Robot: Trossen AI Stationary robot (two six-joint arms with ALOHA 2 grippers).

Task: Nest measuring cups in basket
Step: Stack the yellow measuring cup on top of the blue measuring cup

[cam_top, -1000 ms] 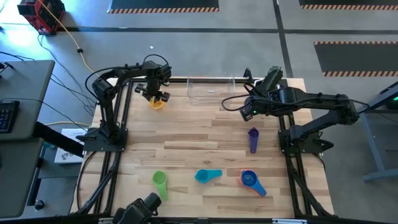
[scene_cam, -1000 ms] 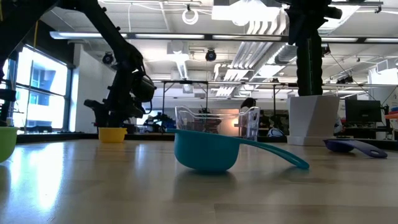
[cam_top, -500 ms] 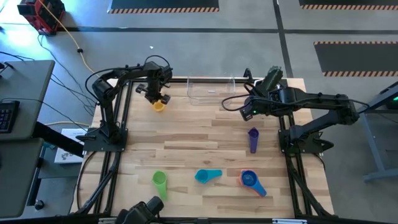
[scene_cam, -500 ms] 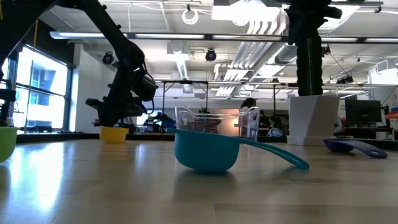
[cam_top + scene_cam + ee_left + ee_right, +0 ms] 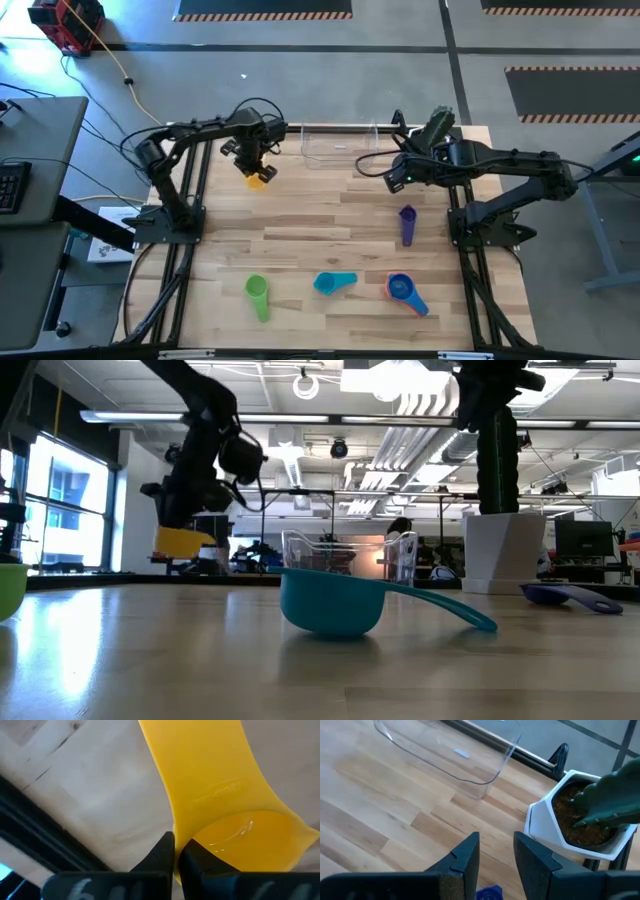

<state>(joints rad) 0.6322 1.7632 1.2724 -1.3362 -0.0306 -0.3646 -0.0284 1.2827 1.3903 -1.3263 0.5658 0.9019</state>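
The clear basket [image 5: 338,146] sits empty at the table's far edge, and the left gripper [image 5: 254,160], pinched tight on the yellow cup [image 5: 259,176], has just lifted it off the wood and swung nearer. The right gripper [image 5: 396,178] waits open by the cactus pot [image 5: 580,820].

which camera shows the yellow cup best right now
The left wrist view: the yellow cup fills the picture, pinched at its rim by the left gripper. The high view shows it small beside the basket. The low view shows it lifted off the table. The right wrist view misses it.
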